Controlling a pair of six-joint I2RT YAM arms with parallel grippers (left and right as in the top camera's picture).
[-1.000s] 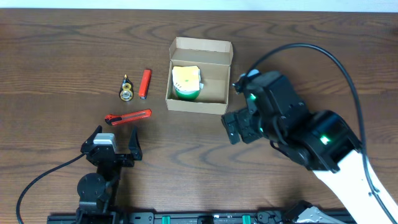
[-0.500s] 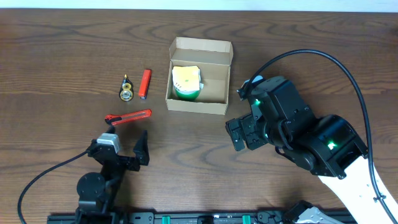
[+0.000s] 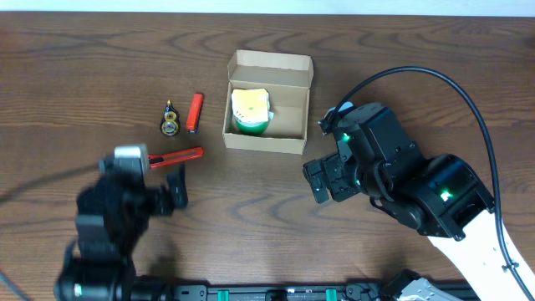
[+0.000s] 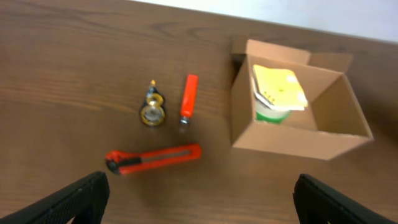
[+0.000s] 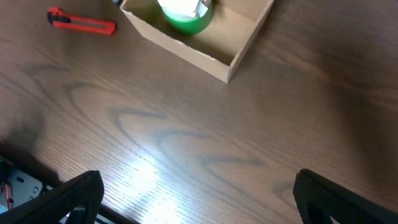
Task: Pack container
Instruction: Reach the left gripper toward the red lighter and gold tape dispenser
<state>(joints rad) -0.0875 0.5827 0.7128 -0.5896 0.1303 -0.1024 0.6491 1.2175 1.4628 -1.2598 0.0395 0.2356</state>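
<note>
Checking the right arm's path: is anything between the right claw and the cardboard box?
Nothing visible. Only bare table lies between the right claw and the cardboard box; the red box cutter sits off to the side.

I am holding my left hand [image 4: 199, 202] above the tabletop with its fingers spread wide; my right hand [image 5: 198, 198] is hovering likewise, spread open.

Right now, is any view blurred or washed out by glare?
Overhead: the left arm is smeared with motion blur, while the box is sharp. Left wrist: slightly soft all over, though the cutter reads fine. Right wrist: a pale glare patch on the table.
</note>
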